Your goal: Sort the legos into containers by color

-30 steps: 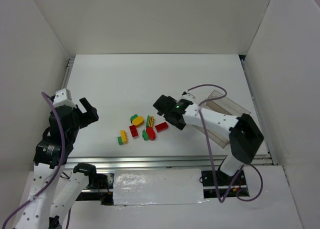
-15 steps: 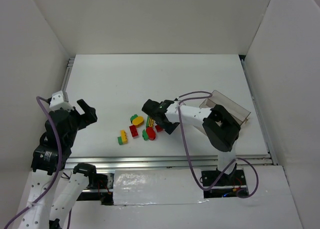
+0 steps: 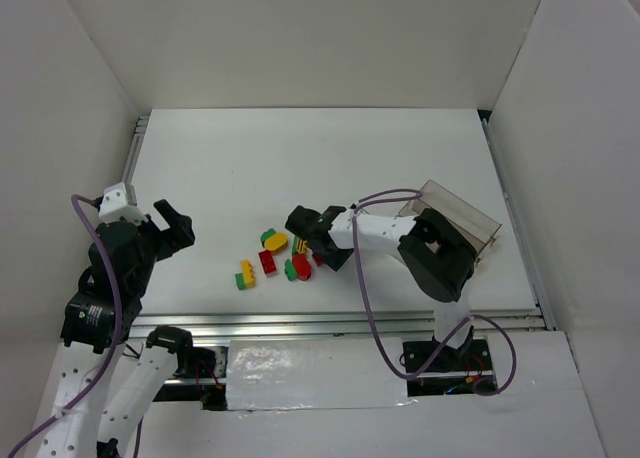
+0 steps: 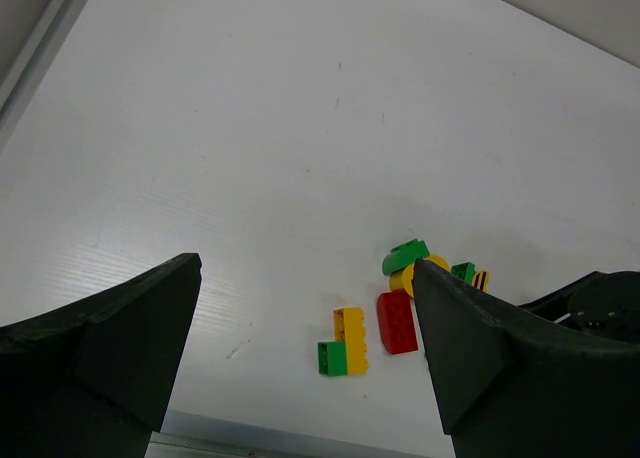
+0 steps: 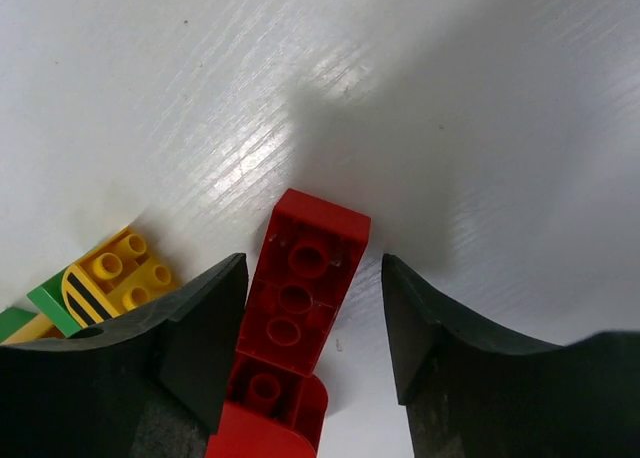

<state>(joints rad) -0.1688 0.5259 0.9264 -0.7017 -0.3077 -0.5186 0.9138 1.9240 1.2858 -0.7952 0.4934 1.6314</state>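
A white table [image 3: 300,158] sits enclosed by plain white walls [image 3: 300,38].

Legos [image 3: 268,262] red/green/yellow, clustered mid-table; clear tray [image 3: 462,210] at right, well apart.

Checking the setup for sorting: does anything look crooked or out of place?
The clear tray sits skewed to the edges of the table, partly behind the right arm. Nothing else stands out.
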